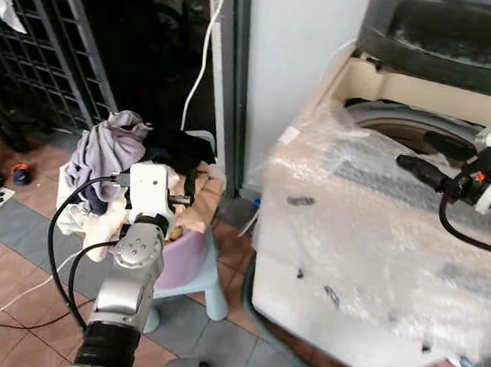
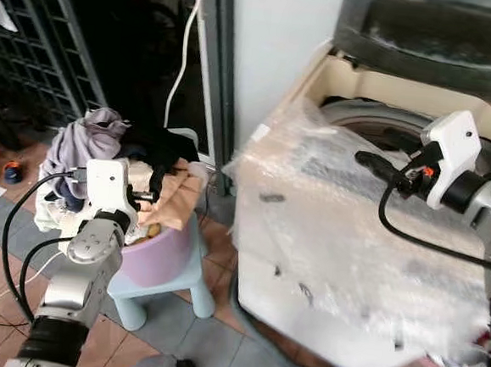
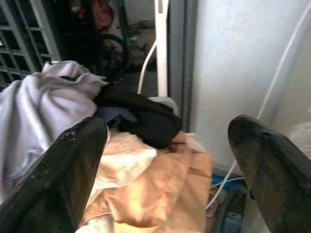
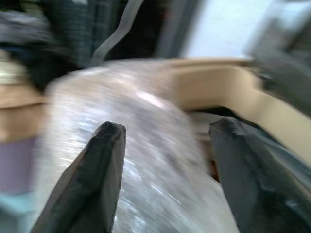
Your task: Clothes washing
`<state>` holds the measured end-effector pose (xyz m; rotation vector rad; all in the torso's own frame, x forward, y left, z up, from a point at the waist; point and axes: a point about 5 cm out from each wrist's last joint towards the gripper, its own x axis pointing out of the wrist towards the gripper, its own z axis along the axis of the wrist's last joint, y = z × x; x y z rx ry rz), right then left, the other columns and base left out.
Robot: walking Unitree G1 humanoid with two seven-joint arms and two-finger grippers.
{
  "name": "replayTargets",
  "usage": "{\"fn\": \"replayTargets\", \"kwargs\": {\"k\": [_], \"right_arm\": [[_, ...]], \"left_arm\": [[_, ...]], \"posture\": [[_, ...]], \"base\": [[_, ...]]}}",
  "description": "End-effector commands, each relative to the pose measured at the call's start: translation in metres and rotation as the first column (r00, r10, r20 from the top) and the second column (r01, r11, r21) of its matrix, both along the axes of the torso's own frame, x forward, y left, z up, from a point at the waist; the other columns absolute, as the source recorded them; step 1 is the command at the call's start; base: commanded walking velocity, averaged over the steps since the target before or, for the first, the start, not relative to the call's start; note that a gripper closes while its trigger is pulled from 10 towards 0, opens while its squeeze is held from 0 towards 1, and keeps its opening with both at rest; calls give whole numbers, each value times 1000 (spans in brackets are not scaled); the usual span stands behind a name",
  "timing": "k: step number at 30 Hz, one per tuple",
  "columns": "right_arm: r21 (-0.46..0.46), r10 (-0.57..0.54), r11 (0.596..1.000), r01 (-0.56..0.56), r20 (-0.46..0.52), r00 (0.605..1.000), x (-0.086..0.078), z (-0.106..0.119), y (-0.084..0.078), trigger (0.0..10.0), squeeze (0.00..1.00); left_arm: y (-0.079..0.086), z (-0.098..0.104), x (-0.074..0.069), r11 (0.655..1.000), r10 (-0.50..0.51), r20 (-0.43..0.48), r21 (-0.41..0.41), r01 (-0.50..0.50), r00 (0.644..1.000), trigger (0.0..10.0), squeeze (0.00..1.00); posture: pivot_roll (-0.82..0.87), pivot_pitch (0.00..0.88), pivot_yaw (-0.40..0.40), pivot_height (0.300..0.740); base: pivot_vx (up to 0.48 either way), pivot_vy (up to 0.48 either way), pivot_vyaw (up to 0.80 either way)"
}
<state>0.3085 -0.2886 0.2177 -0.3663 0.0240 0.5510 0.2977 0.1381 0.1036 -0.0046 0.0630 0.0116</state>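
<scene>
The left gripper [image 3: 165,160] hangs wide open above the heap of mixed clothes [image 1: 120,161] in the round purple plastic basket [image 2: 159,249]. It looks ready to grab. Next it must drop lower and squeeze. The right gripper [image 4: 163,160] moves, wide open, over the plastic-wrapped white washing machine [image 1: 368,244].

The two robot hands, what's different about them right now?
The left gripper hangs over the clothes pile in the purple basket; the right gripper reaches over the plastic-wrapped washing machine, near its open drum. The left wrist view is sharp; the right is blurred. Both have black fingers spread open, holding nothing.
</scene>
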Motion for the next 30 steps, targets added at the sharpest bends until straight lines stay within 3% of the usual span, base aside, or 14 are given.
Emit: {"fn": "replayTargets", "kwargs": {"k": [1, 3, 5, 10, 11, 12, 13, 14, 30], "right_arm": [[-3, -88, 996, 89, 66, 994, 6, -2, 4, 10000, 1000], [78, -221, 974, 211, 155, 963, 12, -3, 19, 10000, 1000], [209, -403, 909, 361, 220, 888, 10, -7, 35, 10000, 1000], [272, -488, 867, 418, 290, 823, -5, -15, 66, 10000, 1000], [273, -501, 860, 431, 291, 815, -10, -22, 78, 10000, 871], [268, -508, 857, 440, 289, 812, -11, -24, 82, 10000, 871], [285, -514, 850, 442, 270, 814, -12, -27, 84, 10000, 173], [289, -515, 848, 444, 259, 817, -12, -29, 86, 10000, 0], [261, -536, 836, 482, 203, 819, -22, -43, 100, 10000, 0]], "left_arm": [[2, 2, 1, 1000, 7, 11, 9, -7, 1000, 10000, 0], [3, 2, 0, 1000, 14, 15, 12, -14, 1000, 10000, 0], [1, 5, 0, 1000, 0, 32, 19, 0, 999, 10000, 0], [-3, 10, -2, 998, -44, 54, 40, 42, 998, 10000, 0], [-5, 10, -3, 997, -63, 55, 47, 61, 996, 10000, 0], [-5, 10, -3, 997, -67, 54, 45, 65, 996, 10000, 0], [-5, 9, -3, 997, -68, 50, 45, 66, 996, 10000, 0], [-6, 9, -3, 997, -68, 49, 44, 66, 996, 10000, 0], [-4, 6, -6, 997, -63, 29, 40, 61, 998, 10000, 0]], "posture": [[-71, 0, 82, 740], [-71, 0, 82, 740], [-71, 0, 84, 740], [-69, 0, 96, 740], [-71, 0, 103, 740], [-71, 0, 103, 740], [-71, 0, 103, 740], [-71, 0, 103, 740], [-74, 0, 96, 740]], "base": [[0, 0, 0], [0, 0, 0], [0, 0, 0], [0, 0, 0], [0, 0, 0], [0, 0, 0], [0, 0, 0], [0, 0, 0], [-127, 0, 0]]}}
